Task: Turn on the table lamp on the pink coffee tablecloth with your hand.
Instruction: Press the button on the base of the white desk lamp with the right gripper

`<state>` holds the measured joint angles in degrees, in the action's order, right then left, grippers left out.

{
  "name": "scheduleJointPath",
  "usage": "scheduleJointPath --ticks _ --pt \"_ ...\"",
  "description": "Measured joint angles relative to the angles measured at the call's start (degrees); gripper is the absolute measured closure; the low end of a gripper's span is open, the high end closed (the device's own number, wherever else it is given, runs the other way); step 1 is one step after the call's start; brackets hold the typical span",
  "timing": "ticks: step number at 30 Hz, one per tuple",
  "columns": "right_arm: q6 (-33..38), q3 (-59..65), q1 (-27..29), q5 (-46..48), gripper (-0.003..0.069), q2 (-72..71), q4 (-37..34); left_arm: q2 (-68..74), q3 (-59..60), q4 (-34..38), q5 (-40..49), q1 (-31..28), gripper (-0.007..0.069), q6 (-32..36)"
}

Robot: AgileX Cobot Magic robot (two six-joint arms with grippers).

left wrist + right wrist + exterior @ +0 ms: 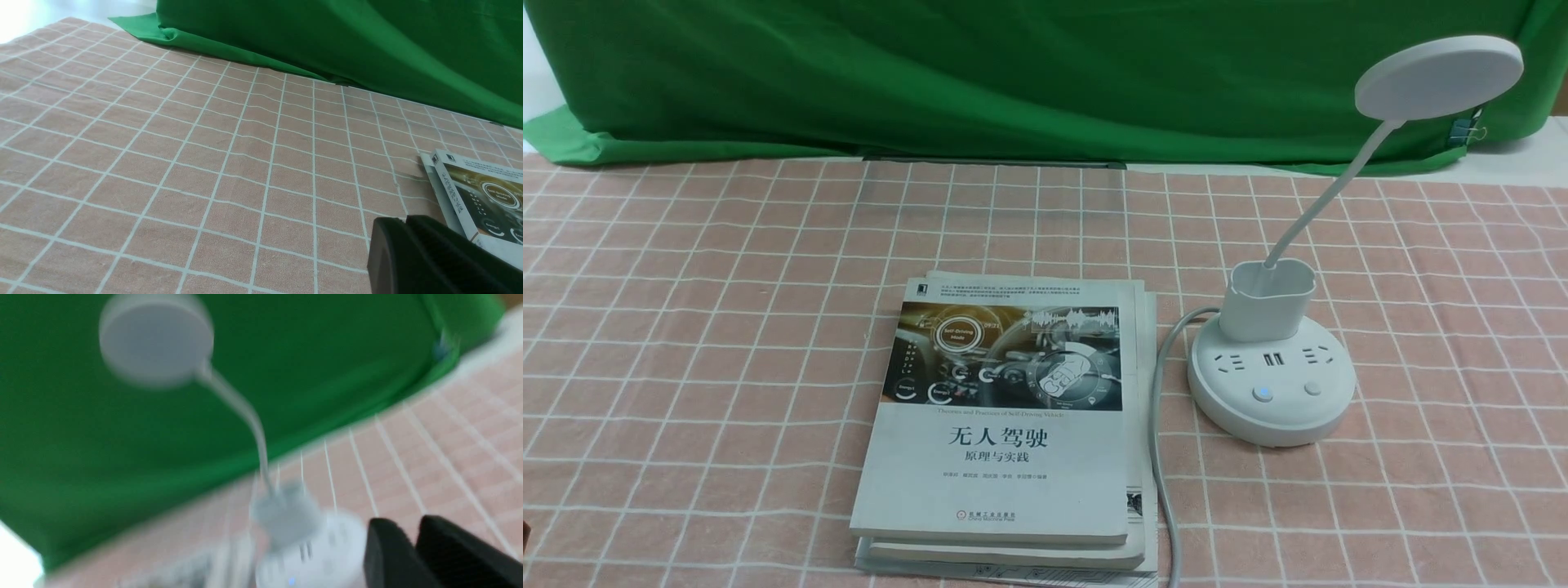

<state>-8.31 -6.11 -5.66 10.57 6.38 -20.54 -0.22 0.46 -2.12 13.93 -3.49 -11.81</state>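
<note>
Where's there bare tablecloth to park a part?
Bare: pink grid tablecloth left of the book stack, back to the green cloth; also right of the lamp base. Crowded: between stack and base, where the grey cable runs; the lamp's disc head overhangs the back right.

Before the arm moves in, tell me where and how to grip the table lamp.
I'd grip the table lamp by its upright cup-shaped holder, coming from the robot's side, jaws across its width: it looks sturdier than the thin, slanting neck.
</note>
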Motion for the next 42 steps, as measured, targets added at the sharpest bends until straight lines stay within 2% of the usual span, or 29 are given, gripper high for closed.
scheduleJointPath --ticks 2,3,7,8,9,12,18,26,42 --pt "2.27 -3.10 -0.52 3.46 0.0569 2.51 0.00 0.00 0.00 0.00 0.00 0.00 0.0606 -0.05" --pt "5.94 -8.59 -1.69 9.42 0.0595 9.47 0.10 0.00 0.00 0.00 0.00 0.00 0.0606 -0.05" --pt "13.62 -21.95 -3.02 25.26 0.0603 26.79 1.53 0.00 0.00 0.00 0.00 0.00 0.0606 -0.18" --pt "13.62 -21.95 -3.01 25.25 0.0603 27.73 1.63 0.00 0.00 0.00 0.00 0.00 0.0606 -0.12" --pt "15.81 -27.01 -3.09 31.06 0.0601 35.93 3.14 0.00 0.00 0.00 0.00 0.00 0.0606 -0.08" --pt "17.81 -31.98 -3.15 34.40 0.0600 47.13 4.86 0.00 0.00 0.00 0.00 0.00 0.0606 -0.08" --pt "20.98 -40.79 -3.59 34.18 0.0609 65.02 5.54 0.00 0.00 0.00 0.00 0.00 0.0606 -0.08" --pt "23.92 -51.86 -7.67 30.77 0.0627 82.37 5.60 0.00 0.00 0.00 0.00 0.00 0.0606 -0.08" --pt "24.55 -59.21 -7.71 27.56 0.0627 96.09 5.65 0.00 0.00 0.00 0.00 0.00 0.0606 -0.01"
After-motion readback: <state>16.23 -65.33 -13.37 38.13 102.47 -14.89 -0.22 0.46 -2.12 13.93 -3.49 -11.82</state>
